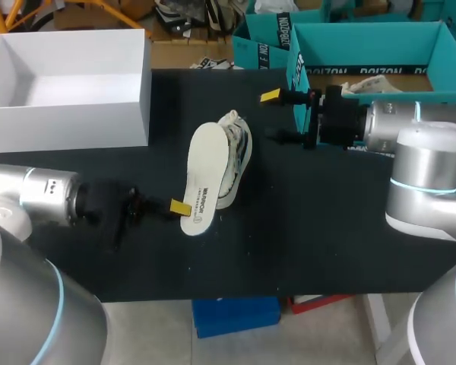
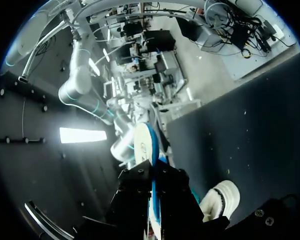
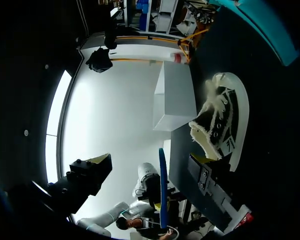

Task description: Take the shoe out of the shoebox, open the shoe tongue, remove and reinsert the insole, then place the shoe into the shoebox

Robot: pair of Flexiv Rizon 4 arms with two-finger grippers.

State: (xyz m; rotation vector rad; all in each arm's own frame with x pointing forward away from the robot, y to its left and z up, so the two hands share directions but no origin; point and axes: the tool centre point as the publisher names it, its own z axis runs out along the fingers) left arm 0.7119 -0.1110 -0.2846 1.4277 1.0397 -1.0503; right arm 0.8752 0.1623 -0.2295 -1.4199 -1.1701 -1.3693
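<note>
Left pincer (image 1: 181,207) clamps the flat white insole (image 1: 203,171) over the laced shoe (image 1: 236,152); right pincer (image 1: 272,116) gapes.

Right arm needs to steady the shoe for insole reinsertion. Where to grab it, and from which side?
Probably the shoe at its far end, coming from the side of the open right gripper. It stands on its sole, and the insole in the left gripper covers the other flank.
</note>
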